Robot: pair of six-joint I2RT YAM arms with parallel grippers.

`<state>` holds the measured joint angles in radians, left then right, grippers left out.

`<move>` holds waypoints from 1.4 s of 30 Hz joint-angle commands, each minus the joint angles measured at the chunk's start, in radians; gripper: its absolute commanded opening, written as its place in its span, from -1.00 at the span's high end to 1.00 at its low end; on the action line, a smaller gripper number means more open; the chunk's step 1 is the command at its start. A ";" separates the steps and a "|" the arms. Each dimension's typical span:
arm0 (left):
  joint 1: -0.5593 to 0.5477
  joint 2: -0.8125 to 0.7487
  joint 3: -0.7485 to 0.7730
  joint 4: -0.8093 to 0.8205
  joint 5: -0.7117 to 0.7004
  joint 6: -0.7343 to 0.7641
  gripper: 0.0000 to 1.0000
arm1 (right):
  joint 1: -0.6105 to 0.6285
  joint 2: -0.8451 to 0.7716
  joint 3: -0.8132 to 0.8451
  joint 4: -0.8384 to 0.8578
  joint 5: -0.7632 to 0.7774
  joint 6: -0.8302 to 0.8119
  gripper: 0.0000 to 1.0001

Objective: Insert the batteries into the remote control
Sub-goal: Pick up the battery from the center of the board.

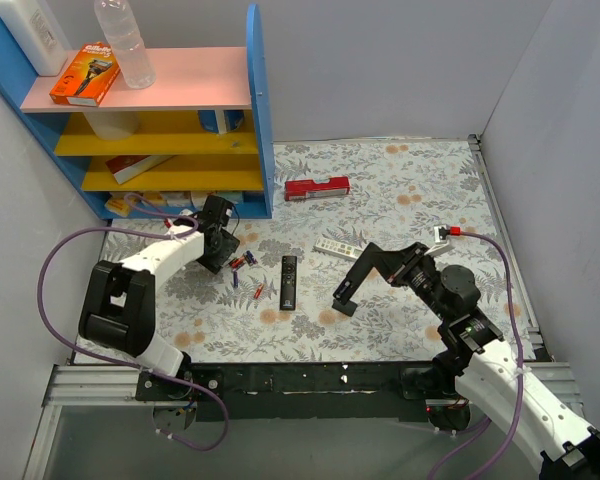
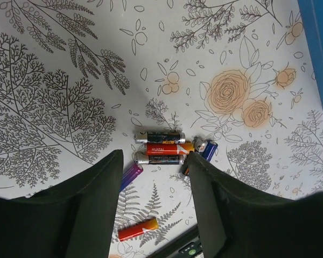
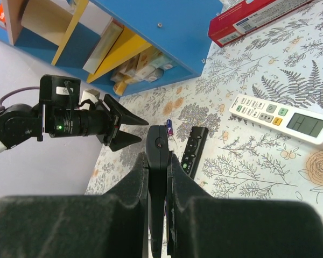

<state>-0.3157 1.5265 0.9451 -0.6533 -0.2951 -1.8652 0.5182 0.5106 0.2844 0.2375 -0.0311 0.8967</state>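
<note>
- My right claw (image 3: 158, 171) is closed hard on the remote control (image 3: 158, 142). It stands on its long edge between my fingers, far end aimed toward the middle of the bench (image 1: 420, 200). I cannot tell whether its tip touches the surface.
- Just past it and to the left lies the slim black remote (image 1: 289, 282), flat and lengthwise. It is apart from the one I hold, with a strip of patterned bench between them.
- Left of that are the batteries (image 2: 161, 149). Three lie side by side, touching, with a blue-cased one at their right end. A purple one sits nearer, and a red one lies alone close to the slim remote's end.
- My left claw (image 2: 155, 156) hangs over that cluster with its jaws spread wide, gripping nothing. The cluster shows just beyond the gap between my fingertips. One fingertip overlaps a cell in the wrist view — contact or not, I cannot tell.
- The blue side panel of the shelf (image 1: 260, 120) stands near the left claw on its far side, so room is tight there.
- The white remote (image 1: 338, 248) lies farther out, right of the batteries and beyond my right claw, touching neither.
- Farthest is the red box (image 1: 317, 188), just beside the foot of the shelf — from there the bench runs right to its wall-side edge.
</note>
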 commanded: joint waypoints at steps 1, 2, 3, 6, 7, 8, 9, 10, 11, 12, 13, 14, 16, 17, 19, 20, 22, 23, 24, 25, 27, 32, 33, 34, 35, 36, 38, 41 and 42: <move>0.007 0.001 0.037 -0.006 -0.033 -0.077 0.02 | -0.007 0.011 0.058 0.055 -0.038 -0.030 0.97; 0.009 0.004 0.038 -0.005 -0.032 -0.089 0.03 | -0.009 0.014 0.058 0.056 -0.042 -0.028 0.97; 0.007 0.017 0.041 -0.008 -0.030 -0.095 0.03 | -0.009 0.017 0.059 0.057 -0.049 -0.031 0.97; 0.007 0.030 0.038 -0.025 -0.030 -0.121 0.06 | -0.017 0.023 0.062 0.060 -0.059 -0.038 0.97; 0.007 0.032 0.035 -0.019 -0.030 -0.123 0.07 | -0.023 0.025 0.065 0.060 -0.062 -0.039 0.97; 0.007 0.035 0.031 -0.019 -0.032 -0.124 0.08 | -0.024 0.025 0.067 0.062 -0.066 -0.041 0.97; 0.007 0.040 0.026 -0.014 -0.029 -0.127 0.08 | -0.027 0.029 0.067 0.063 -0.076 -0.042 0.97; 0.009 0.044 0.026 -0.009 -0.026 -0.127 0.08 | -0.030 0.032 0.068 0.065 -0.079 -0.042 0.97; 0.009 0.049 0.027 -0.011 -0.024 -0.129 0.09 | -0.033 0.034 0.067 0.065 -0.082 -0.042 0.97; 0.009 0.053 0.029 -0.012 -0.026 -0.127 0.09 | -0.037 0.037 0.067 0.068 -0.090 -0.044 0.97; 0.007 0.061 0.034 -0.017 -0.029 -0.121 0.10 | -0.041 0.039 0.067 0.071 -0.093 -0.044 0.97; 0.009 0.060 0.037 -0.019 -0.036 -0.111 0.10 | -0.044 0.039 0.067 0.071 -0.098 -0.044 0.97; 0.009 0.051 0.038 -0.008 -0.058 -0.059 0.10 | -0.050 0.040 0.068 0.072 -0.105 -0.042 0.97; 0.009 0.049 0.040 -0.009 -0.065 -0.039 0.09 | -0.053 0.039 0.070 0.072 -0.108 -0.045 0.97; 0.013 0.040 0.037 0.015 -0.069 0.068 0.07 | -0.060 0.035 0.071 0.068 -0.115 -0.047 0.97; 0.013 0.032 0.037 0.018 -0.070 0.099 0.06 | -0.061 0.035 0.071 0.066 -0.119 -0.051 0.97; 0.020 0.021 0.026 0.061 -0.044 0.202 0.03 | -0.067 0.028 0.071 0.065 -0.124 -0.053 0.97; 0.023 0.011 0.024 0.063 -0.047 0.263 0.03 | -0.069 0.028 0.071 0.062 -0.125 -0.056 0.97; 0.024 0.001 0.018 0.089 -0.042 0.305 0.03 | -0.073 0.026 0.073 0.060 -0.128 -0.061 0.97; 0.027 -0.008 0.014 0.102 -0.030 0.343 0.03 | -0.075 0.025 0.073 0.057 -0.130 -0.061 0.97; 0.027 -0.034 0.004 0.135 -0.012 0.432 0.03 | -0.081 0.023 0.073 0.057 -0.139 -0.064 0.97; 0.032 -0.019 0.023 0.155 0.063 0.577 0.03 | -0.092 0.031 0.073 0.066 -0.156 -0.064 0.97; 0.032 -0.009 0.033 0.152 0.089 0.615 0.03 | -0.093 0.034 0.073 0.066 -0.162 -0.062 0.97; 0.033 0.007 0.041 0.150 0.100 0.630 0.03 | -0.095 0.035 0.073 0.068 -0.164 -0.064 0.97; 0.035 0.014 0.044 0.146 0.109 0.644 0.03 | -0.095 0.037 0.075 0.068 -0.168 -0.064 0.97; 0.033 0.021 0.049 0.138 0.117 0.656 0.03 | -0.096 0.037 0.076 0.069 -0.170 -0.064 0.97; 0.033 0.040 0.061 0.124 0.117 0.692 0.05 | -0.098 0.037 0.076 0.069 -0.171 -0.064 0.97; 0.033 0.055 0.069 0.106 0.113 0.725 0.06 | -0.099 0.034 0.075 0.068 -0.174 -0.059 0.97; 0.033 0.057 0.069 0.101 0.117 0.735 0.06 | -0.099 0.032 0.073 0.069 -0.174 -0.059 0.97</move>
<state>-0.2890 1.5776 0.9794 -0.5262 -0.1944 -1.2198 0.4255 0.5514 0.3054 0.2420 -0.1886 0.8421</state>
